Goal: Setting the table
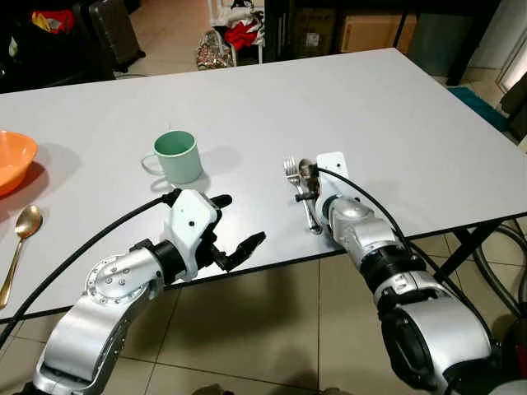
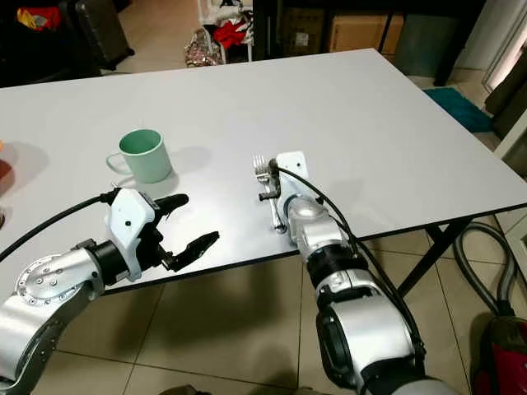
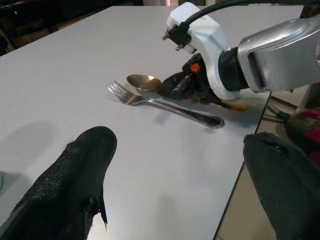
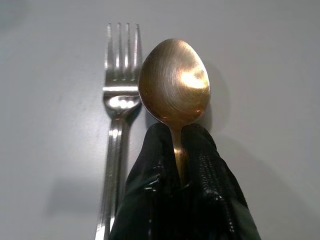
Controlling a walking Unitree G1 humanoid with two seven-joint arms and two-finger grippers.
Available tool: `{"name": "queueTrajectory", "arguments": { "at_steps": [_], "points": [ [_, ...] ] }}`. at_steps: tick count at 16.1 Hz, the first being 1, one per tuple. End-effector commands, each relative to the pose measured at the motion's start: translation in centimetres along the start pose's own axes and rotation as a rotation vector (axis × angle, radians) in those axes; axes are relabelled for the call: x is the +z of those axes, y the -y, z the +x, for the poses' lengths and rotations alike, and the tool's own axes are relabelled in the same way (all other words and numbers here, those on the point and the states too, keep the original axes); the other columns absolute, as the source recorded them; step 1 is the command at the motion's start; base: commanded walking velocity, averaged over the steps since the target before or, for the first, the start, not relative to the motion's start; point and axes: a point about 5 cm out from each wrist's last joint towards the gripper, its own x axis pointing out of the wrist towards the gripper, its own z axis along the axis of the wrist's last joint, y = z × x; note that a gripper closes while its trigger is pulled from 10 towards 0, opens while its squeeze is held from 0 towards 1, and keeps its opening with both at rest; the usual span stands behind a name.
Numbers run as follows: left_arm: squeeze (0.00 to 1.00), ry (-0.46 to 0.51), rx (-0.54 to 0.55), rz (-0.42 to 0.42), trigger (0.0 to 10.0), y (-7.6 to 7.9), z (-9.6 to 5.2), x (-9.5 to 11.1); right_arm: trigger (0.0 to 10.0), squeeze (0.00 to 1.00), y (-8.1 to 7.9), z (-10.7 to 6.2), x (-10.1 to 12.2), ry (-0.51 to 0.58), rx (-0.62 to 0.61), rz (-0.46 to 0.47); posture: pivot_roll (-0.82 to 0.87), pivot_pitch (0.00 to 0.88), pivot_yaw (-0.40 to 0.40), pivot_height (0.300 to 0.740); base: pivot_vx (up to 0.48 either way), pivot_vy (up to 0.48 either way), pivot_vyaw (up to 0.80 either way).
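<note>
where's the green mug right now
The green mug stands upright on the white table, left of the fork and just beyond the open left hand.

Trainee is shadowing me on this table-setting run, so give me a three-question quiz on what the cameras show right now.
1. True or false: the right hand is shut on the gold spoon.
2. What lies directly beside that spoon on the table? A) knife B) fork C) chopsticks
3. Fill in: the left hand, fingers apart, holds ____.

Key:
1. True.
2. B, the silver fork.
3. Nothing; it is at the table edge, near the green mug.
</note>
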Motion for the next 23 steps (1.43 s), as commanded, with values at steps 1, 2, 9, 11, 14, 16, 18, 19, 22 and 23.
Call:
{"name": "queueTrajectory", "arguments": {
  "at_steps": [1, 2, 9, 11, 14, 16, 18, 19, 22, 23],
  "points": [
    [0.0, -0.001, -0.011, 0.005, 10.0, 0.16, -0.29, 0.26, 10.0, 0.0, -0.13, 0.08, 0.48, 0.017, -0.015, -0.024, 0.04, 0.092, 0.058, 0.74, 0.0, 0.0, 0.0],
    [0.0, -0.002, -0.016, 0.005, 10.0, 0.25, -0.33, 0.25, 10.0, 0.0, 0.05, 0.12, 0.62, 0.025, -0.031, -0.037, 0.05, 0.089, 0.059, 0.74, 0.0, 0.0, 0.0],
    [0.0, -0.012, -0.026, 0.01, 10.0, 0.35, -0.67, 0.37, 10.0, 0.0, 0.57, 0.31, 0.69, 0.025, -0.024, -0.063, 0.07, 0.102, 0.058, 0.74, 0.0, 0.0, 0.0],
    [0.0, -0.018, -0.032, 0.008, 10.0, 0.44, -0.87, 0.38, 10.0, 0.0, 0.48, 0.35, 0.89, 0.027, 0.002, -0.055, 0.08, 0.105, 0.054, 0.74, 0.0, 0.0, 0.0],
    [0.0, -0.022, -0.036, 0.008, 10.0, 0.55, -0.92, 0.37, 10.0, 0.0, 0.53, 0.38, 0.98, 0.025, 0.003, -0.047, 0.08, 0.106, 0.052, 0.74, 0.0, 0.0, 0.0],
    [0.0, -0.024, -0.038, 0.007, 10.0, 0.52, -0.94, 0.41, 10.0, 0.0, 0.54, 0.4, 1.04, 0.025, 0.005, -0.043, 0.08, 0.105, 0.054, 0.74, 0.0, 0.0, 0.0],
    [0.0, -0.027, -0.038, 0.008, 10.0, 0.47, -0.97, 0.42, 10.0, 0.0, 0.76, 0.4, 1.04, 0.019, -0.007, -0.045, 0.08, 0.105, 0.056, 0.74, 0.0, 0.0, 0.0],
    [0.0, -0.026, -0.039, 0.007, 10.0, 0.47, -0.96, 0.43, 10.0, 0.0, 0.77, 0.4, 1.04, 0.018, -0.007, -0.046, 0.08, 0.105, 0.056, 0.74, 0.0, 0.0, 0.0],
    [0.0, -0.028, -0.042, 0.007, 10.0, 0.48, -0.96, 0.43, 10.0, 0.02, 0.8, 0.4, 0.95, 0.017, 0.007, -0.04, 0.08, 0.104, 0.057, 0.74, 0.0, 0.0, 0.0],
    [0.0, -0.029, -0.042, 0.008, 10.0, 0.48, -0.96, 0.43, 10.0, 0.27, 0.86, 0.4, 0.92, 0.015, 0.005, -0.042, 0.08, 0.104, 0.057, 0.74, 0.0, 0.0, 0.0]
  ]
}}
